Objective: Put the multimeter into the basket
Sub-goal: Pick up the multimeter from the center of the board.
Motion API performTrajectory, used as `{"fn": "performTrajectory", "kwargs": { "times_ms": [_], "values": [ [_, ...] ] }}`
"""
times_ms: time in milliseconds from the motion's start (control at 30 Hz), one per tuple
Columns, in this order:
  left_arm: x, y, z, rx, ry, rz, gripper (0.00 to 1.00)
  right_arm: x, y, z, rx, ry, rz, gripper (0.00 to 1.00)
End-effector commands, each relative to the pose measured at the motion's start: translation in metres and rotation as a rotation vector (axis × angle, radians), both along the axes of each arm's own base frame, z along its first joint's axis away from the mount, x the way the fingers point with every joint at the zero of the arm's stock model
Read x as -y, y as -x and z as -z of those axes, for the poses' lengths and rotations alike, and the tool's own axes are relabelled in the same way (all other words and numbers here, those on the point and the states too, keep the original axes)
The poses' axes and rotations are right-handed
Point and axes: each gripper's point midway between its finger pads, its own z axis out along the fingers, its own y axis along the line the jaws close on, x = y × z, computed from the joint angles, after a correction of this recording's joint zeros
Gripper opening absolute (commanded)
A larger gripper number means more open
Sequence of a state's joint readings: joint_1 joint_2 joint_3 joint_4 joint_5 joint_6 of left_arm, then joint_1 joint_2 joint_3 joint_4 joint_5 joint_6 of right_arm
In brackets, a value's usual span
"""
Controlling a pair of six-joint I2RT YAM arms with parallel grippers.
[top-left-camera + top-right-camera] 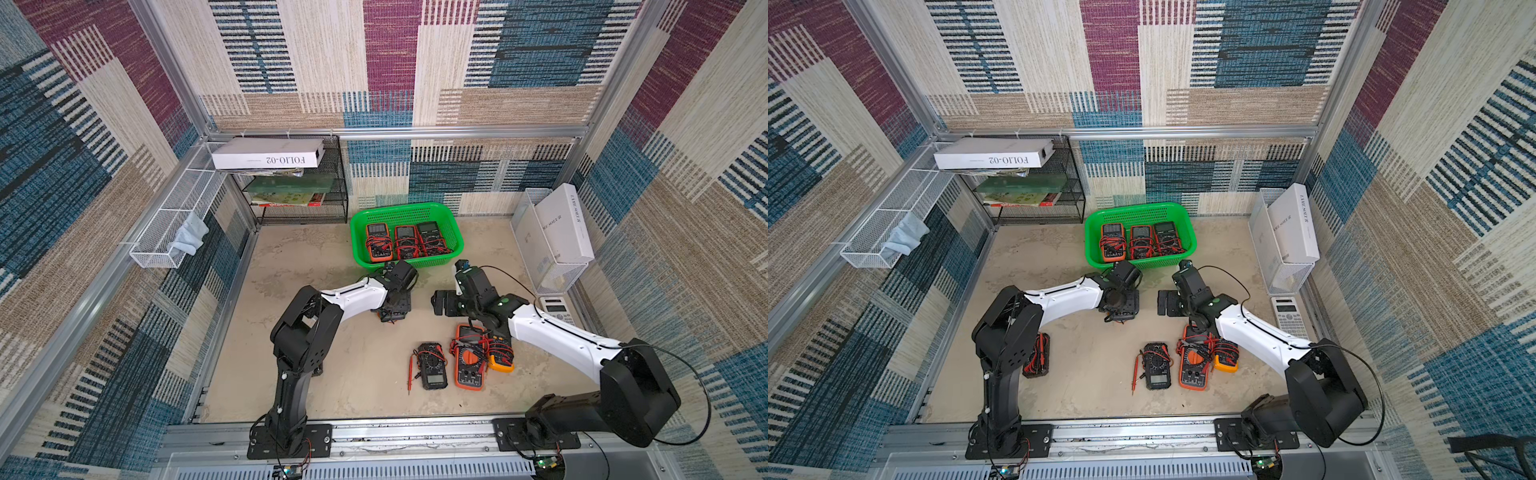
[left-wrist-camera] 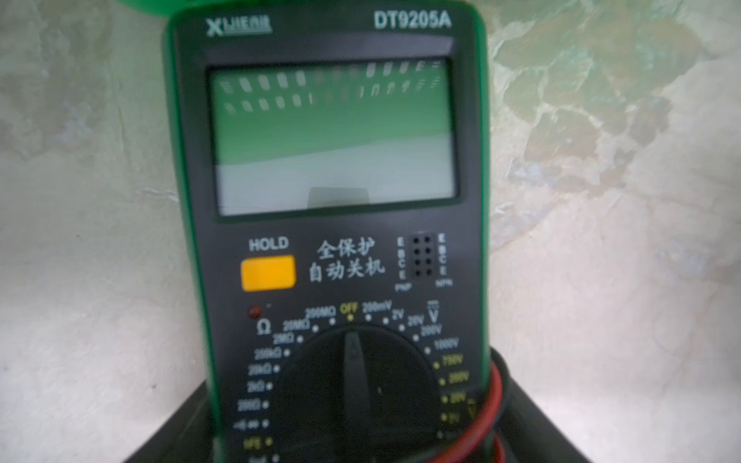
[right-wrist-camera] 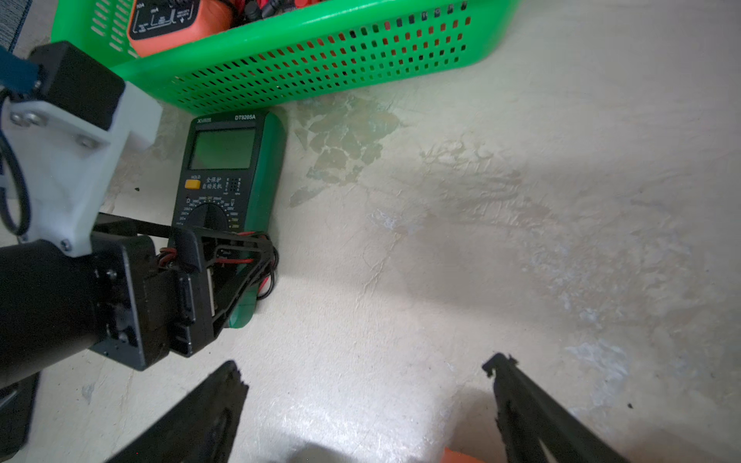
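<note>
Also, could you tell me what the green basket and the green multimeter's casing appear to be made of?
The basket: likely moulded plastic, smooth and slightly glossy; uniform bright green, punched slot rows, rounded flared rim. The multimeter: probably a hard dark plastic face in a green sleeve, perhaps rubbery; the pictures leave that open.

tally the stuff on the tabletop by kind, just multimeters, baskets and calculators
multimeters: 8, three in the basket, five outside it
green basket: 1
calculator: 1
total: 10
</note>
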State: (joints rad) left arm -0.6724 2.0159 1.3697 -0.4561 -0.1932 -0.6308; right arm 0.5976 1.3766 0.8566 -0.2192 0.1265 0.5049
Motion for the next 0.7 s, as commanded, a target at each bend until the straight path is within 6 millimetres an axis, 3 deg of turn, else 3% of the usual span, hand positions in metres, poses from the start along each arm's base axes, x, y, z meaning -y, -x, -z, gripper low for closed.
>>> {"fn": "performTrajectory", "kwargs": {
  "times_ms": [0, 367, 667],
  "values": [
    [-0.008, 0.017, 0.013, -0.071, -0.028, 0.024, 0.57, 0.002, -0.002, -0.006, 0.014, 0.004, 0.008, 1.0],
    [-0.016, 0.034, 0.007, -0.081, -0.022, 0.044, 0.02, 0.003, -0.005, -0.007, 0.015, 0.001, 0.008, 1.0],
    [-0.019, 0.048, -0.014, -0.068, 0.008, 0.072, 0.0, 0.005, -0.007, -0.008, 0.018, 0.0, 0.013, 0.99]
  ]
}}
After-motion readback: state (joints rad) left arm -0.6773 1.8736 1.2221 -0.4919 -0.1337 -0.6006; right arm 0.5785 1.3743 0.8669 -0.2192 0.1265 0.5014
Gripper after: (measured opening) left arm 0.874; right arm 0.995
